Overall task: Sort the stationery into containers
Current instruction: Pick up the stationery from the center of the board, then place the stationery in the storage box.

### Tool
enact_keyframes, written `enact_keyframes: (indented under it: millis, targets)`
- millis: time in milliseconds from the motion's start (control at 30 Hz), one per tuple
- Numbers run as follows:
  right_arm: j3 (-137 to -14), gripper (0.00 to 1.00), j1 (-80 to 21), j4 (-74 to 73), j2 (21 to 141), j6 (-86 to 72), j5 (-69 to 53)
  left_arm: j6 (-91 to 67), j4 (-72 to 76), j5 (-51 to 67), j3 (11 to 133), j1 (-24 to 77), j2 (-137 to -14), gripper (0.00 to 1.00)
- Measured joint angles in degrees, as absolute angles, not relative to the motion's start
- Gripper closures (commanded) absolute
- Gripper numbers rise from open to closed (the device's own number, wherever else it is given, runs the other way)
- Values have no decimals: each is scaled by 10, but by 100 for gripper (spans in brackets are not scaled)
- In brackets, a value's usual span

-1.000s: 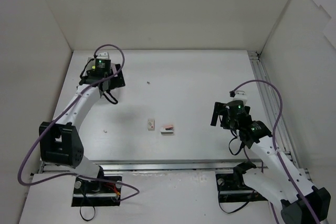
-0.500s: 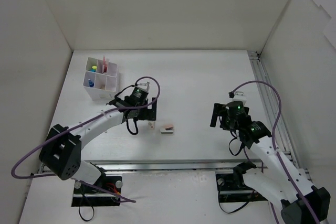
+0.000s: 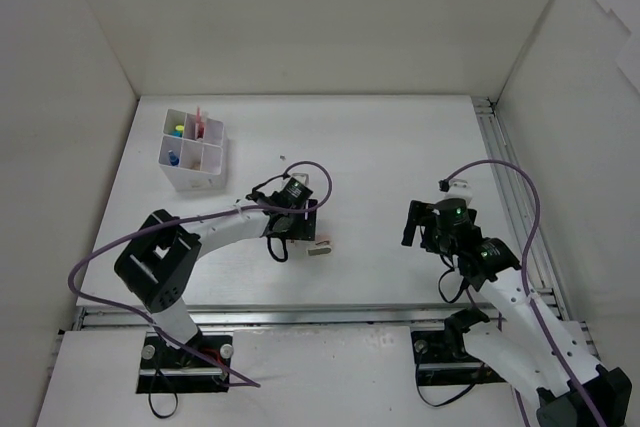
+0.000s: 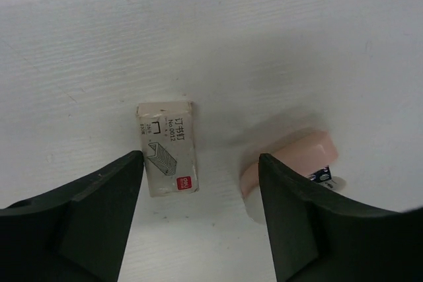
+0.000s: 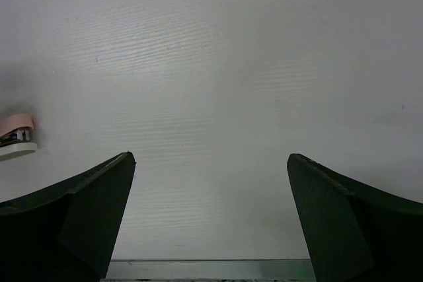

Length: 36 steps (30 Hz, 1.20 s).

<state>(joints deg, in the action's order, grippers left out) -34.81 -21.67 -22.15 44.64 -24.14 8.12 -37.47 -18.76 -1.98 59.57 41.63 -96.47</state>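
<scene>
- The left gripper (image 4: pixel 199 160) hangs over the middle of the table (image 3: pixel 380 147), fingers spread beside the staple box (image 4: pixel 166 146), probably lining up a pinch. The pink stapler (image 4: pixel 294 162) lies close by.
- The right gripper (image 5: pixel 211 158) is spread and empty near the right edge.
- The white box (image 3: pixel 192 179) sits by the far left corner.

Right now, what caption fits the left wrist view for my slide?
Open left gripper poised over a small staple box, with a pink stapler beside it.

left arm (image 3: pixel 220 230) stretched rightward | left gripper (image 4: pixel 198 173) jaws apart | right gripper (image 5: pixel 210 163) jaws wide
</scene>
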Motion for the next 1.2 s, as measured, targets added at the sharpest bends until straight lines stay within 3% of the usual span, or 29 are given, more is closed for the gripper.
enact_keyframes:
  millis: [300, 400, 500, 600, 700, 900, 1200]
  targets:
    - [-348, 2, -216, -222, 441, -243, 81, -382, -195, -41, 597, 416, -985, 36]
    - [-348, 2, -216, -222, 449, -242, 81, -387, -199, -51, 597, 416, -985, 48]
    - [-348, 2, -216, -222, 456, -242, 81, -390, -202, -62, 597, 416, -988, 69]
    - [-348, 2, -216, -222, 456, -243, 81, -391, -205, -70, 599, 416, -990, 83]
    - [-348, 2, -216, -222, 456, -244, 81, -384, -211, -74, 605, 410, -992, 92]
    - [-348, 2, -214, -222, 456, -244, 82, -344, -242, -113, 651, 331, -992, 97]
    - [-352, 2, -214, -222, 468, -243, 101, -253, -258, -203, 821, 166, -1000, 95]
